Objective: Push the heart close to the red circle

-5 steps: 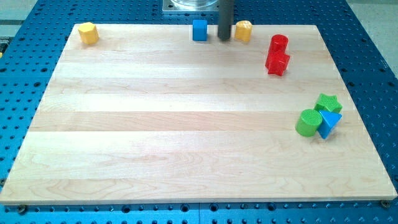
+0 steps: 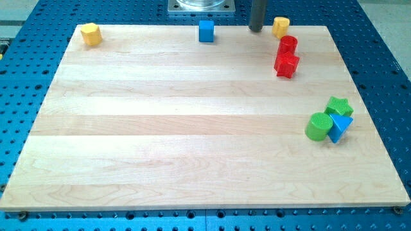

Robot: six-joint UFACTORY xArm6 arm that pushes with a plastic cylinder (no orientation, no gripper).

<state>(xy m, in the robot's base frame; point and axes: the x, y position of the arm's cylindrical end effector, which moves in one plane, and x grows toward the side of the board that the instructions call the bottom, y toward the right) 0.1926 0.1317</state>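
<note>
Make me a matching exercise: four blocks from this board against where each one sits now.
Blocks:
1. yellow heart-shaped block
2. blue cube
3. green cylinder
4. yellow hexagonal block

Places:
A. top left corner of the wooden board
B. just above the red cylinder, right of my tip
C. top edge, left of my tip
D. view's right, touching the blue triangular block

Pairs: 1-B, 2-C, 3-D, 4-A

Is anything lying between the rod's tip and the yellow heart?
No. In the camera view, my tip sits just left of the yellow heart, with only a bare gap between.
</note>
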